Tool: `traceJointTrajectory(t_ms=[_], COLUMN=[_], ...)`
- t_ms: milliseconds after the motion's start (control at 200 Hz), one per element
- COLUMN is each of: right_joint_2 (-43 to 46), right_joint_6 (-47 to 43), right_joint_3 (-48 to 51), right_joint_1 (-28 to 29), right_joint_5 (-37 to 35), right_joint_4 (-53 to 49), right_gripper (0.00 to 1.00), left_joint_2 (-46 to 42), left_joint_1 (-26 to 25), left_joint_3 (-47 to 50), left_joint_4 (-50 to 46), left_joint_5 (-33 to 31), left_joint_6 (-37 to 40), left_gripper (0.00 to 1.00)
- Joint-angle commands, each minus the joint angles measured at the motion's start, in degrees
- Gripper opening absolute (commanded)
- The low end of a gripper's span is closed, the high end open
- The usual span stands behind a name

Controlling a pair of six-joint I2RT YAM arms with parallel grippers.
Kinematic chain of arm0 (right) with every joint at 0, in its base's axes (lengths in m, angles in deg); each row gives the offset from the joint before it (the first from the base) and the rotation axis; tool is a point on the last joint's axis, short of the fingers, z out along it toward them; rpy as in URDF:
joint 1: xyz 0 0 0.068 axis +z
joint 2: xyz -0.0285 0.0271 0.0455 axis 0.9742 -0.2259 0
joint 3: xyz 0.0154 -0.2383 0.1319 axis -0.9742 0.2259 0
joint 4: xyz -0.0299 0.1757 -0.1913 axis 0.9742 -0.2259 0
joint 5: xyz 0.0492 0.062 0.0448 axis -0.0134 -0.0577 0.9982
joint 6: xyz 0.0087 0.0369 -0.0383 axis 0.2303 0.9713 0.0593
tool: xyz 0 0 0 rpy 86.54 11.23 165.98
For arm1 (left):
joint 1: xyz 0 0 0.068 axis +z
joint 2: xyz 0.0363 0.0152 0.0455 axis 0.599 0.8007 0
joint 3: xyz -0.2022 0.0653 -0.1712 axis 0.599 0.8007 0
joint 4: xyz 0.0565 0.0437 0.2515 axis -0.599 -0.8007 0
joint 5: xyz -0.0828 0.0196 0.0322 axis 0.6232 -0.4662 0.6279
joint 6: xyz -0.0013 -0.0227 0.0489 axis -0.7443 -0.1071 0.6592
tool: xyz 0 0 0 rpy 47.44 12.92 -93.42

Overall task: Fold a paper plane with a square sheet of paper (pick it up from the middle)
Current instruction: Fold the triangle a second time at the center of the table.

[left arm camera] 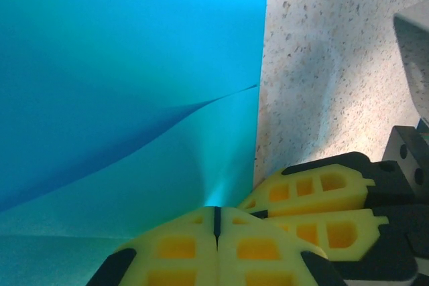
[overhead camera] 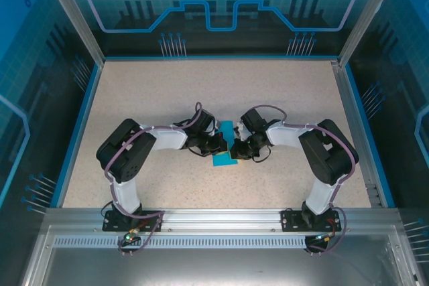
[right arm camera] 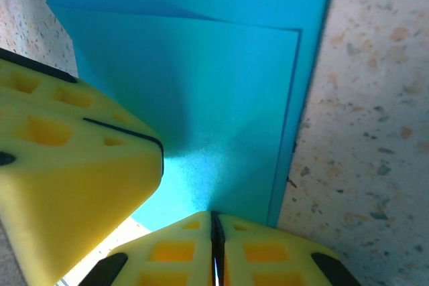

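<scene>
Now the left fingers (left arm camera: pixel 194 246) and right fingers (right arm camera: pixel 234 252) both press down on the square sheet of paper (overhead camera: pixel 220 159), doubled over at the middle of the desk (overhead camera: pixel 167 98); I'd keep its edges matched before pressing the crease flat.

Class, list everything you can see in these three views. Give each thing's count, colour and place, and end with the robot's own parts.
square sheet of paper: one, teal-blue, mid-table between the arms, creased with one layer over another
table: one, speckled beige, beneath everything
enclosure walls: three, blue-tinted clear panels, at the far, left and right sides
metal rail: one, silver, along the near edge under the arm bases
left arm: one, black and white, left of the paper
right arm: one, black and white, right of the paper
left fingers: two, yellow and black, shut, pressing on the paper
right fingers: two, yellow and black, shut, pressing on the paper
</scene>
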Motion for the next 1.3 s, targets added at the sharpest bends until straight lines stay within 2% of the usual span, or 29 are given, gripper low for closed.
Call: traceJointTrajectory(t_ms=[0, 415, 865, 1055, 1201, 1296], right_joint_2=[-4.12, -4.9, -6.23, -5.2, -1.42, 1.2], right_joint_6=[0.52, 0.34, -0.23, -0.41, -0.91, -1.81], right_joint_3=[4.23, 4.93, 5.3, 4.21, 1.33, -4.36], right_joint_1=[-0.59, -0.64, -0.93, -0.88, -0.21, 1.0], right_joint_5=[-7.55, -9.97, -11.53, -10.5, -5.98, -3.34], right_joint_4=[-9.18, -10.69, -11.34, -11.69, -10.8, -9.85], right_gripper=[0.11, 0.11, 0.1, 0.11, 0.11, 0.12], left_joint_2=[1.97, 2.91, 1.25, 1.61, 2.08, 2.39], left_joint_1=[-0.61, 1.13, 10.05, 10.68, 10.6, 10.51], left_joint_3=[-1.36, -0.77, 1.27, -0.08, 0.53, 1.3], left_joint_4=[-1.31, -7.57, -6.68, -8.09, -8.42, -8.27], left_joint_5=[0.87, -6.94, -6.35, -6.08, -4.63, -4.2], left_joint_6=[-1.15, 0.14, 2.74, 4.17, 4.47, 4.81], left_gripper=[0.04, 0.02, 0.02, 0.02, 0.02, 0.02])
